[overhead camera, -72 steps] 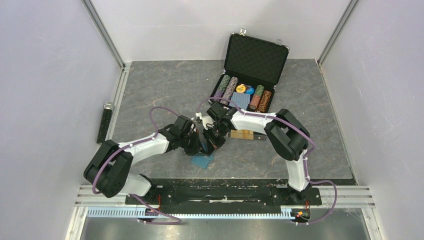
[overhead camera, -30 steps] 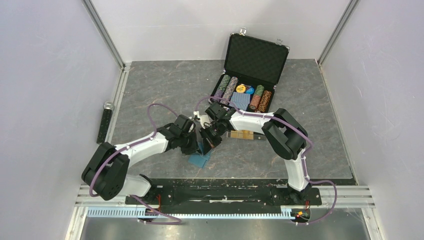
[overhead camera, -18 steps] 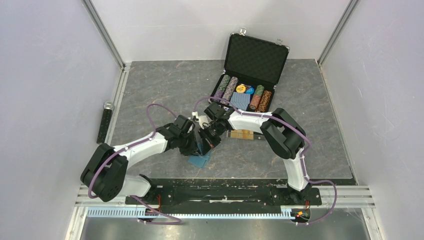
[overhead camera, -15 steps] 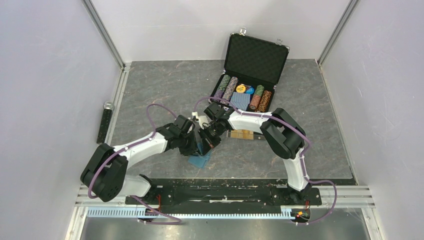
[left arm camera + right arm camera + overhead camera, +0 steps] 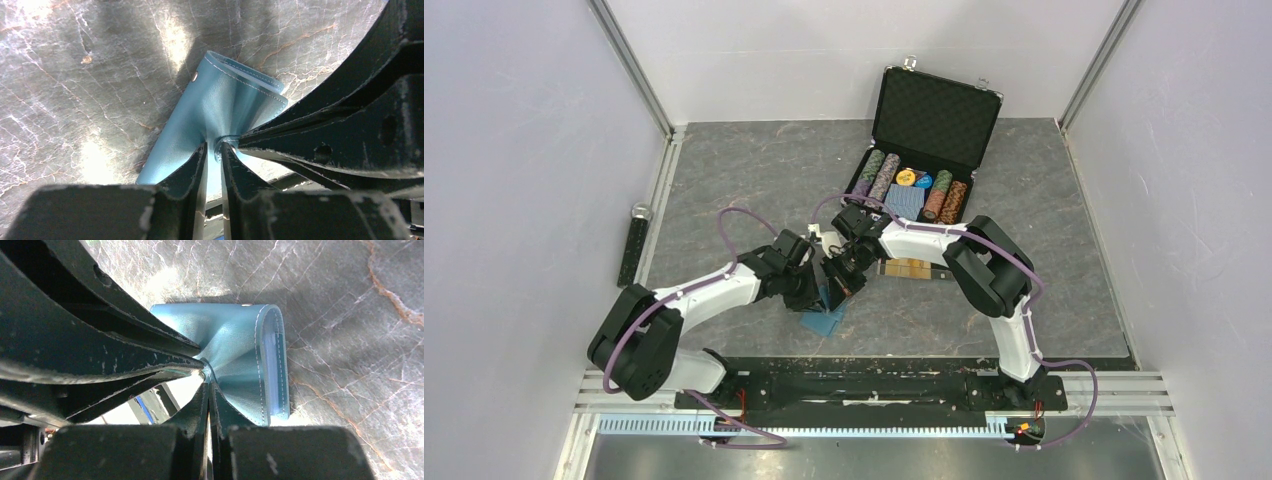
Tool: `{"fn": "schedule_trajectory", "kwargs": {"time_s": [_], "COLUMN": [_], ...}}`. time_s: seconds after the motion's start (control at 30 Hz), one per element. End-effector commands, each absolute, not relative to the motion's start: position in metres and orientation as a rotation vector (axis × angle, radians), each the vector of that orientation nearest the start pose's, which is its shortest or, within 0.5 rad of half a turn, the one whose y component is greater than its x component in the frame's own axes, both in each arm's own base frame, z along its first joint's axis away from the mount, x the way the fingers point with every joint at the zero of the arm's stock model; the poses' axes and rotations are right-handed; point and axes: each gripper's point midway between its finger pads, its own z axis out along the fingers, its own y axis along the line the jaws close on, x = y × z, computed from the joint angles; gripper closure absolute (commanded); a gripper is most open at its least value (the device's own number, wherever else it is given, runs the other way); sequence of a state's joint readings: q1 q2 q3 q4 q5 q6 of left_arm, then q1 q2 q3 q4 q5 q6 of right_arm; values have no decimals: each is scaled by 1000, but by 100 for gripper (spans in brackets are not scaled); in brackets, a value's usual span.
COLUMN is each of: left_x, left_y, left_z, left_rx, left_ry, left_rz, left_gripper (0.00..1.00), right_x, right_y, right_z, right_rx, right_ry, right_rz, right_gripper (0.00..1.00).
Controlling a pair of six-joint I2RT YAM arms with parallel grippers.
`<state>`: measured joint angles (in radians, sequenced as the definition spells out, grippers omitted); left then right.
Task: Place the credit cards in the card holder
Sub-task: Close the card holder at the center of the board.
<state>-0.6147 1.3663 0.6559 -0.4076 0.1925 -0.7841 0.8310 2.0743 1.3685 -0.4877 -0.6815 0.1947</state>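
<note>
Left arm, right arm: white link shells, bulky black joint housings, purple cable looped along each. Left gripper, right gripper: black tapered fingers, edges scuffed pale, small round holes.

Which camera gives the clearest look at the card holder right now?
Right wrist: the card holder is large, showing its stitched fold and paler inside. Left wrist shows its outer face and snap; top external only a small teal patch.
</note>
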Motion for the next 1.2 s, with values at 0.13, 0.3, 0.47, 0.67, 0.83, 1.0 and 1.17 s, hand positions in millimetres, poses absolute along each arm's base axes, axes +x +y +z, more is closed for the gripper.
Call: {"fn": "schedule_trajectory", "kwargs": {"time_s": [0.13,0.3,0.47,0.67,0.83,1.0,1.17], "left_x": [184,183,184,187,189,194,194], "left_y": [-245,-240,-237,-237,-238,-243,-242], "left_z": [46,46,47,50,55,73,91], "left_rx": [120,120,113,108,103,74,52], "left_ry": [2746,2737,2726,2710,2695,2646,2621], "left_rz": [-766,-715,-692,-690,-698,-742,-761], "left_gripper": [83,83,82,80,79,75,72], "right_x": [161,159,156,148,139,134,130], "right_y": [365,368,375,375,372,361,341], "right_z": [-13,0,18,17,5,-14,-36], "right_rx": [-1209,-1145,-1040,-938,-881,-856,-856], "right_ry": [2837,2829,2828,2846,2889,2951,3029], "right_rz": [955,1003,1080,1144,1170,1081,937], "right_gripper": [100,100,100,100,100,100,100]}}
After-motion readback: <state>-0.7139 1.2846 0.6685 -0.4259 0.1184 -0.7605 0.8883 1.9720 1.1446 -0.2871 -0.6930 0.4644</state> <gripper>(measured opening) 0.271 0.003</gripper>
